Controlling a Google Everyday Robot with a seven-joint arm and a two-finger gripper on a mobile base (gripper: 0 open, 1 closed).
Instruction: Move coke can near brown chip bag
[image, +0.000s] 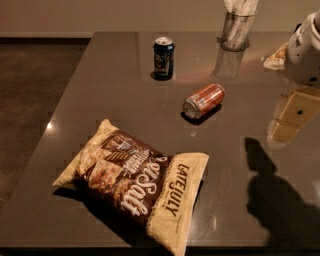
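The coke can (203, 100) is red-orange with silver ends. It lies on its side in the middle of the dark table (65, 125). The brown chip bag (135, 182) lies flat at the front of the table, to the left of and nearer than the can, with a clear gap between them. My gripper (293, 114) is a beige piece under the white arm (305, 50) at the right edge. It hangs over the table to the right of the can, apart from it and holding nothing I can see.
A dark blue can (163, 57) stands upright behind the coke can. A clear glass holder (236, 30) with white contents stands at the back. A tan finger of my gripper hangs at the back right. The table's left edge and front edge border the floor.
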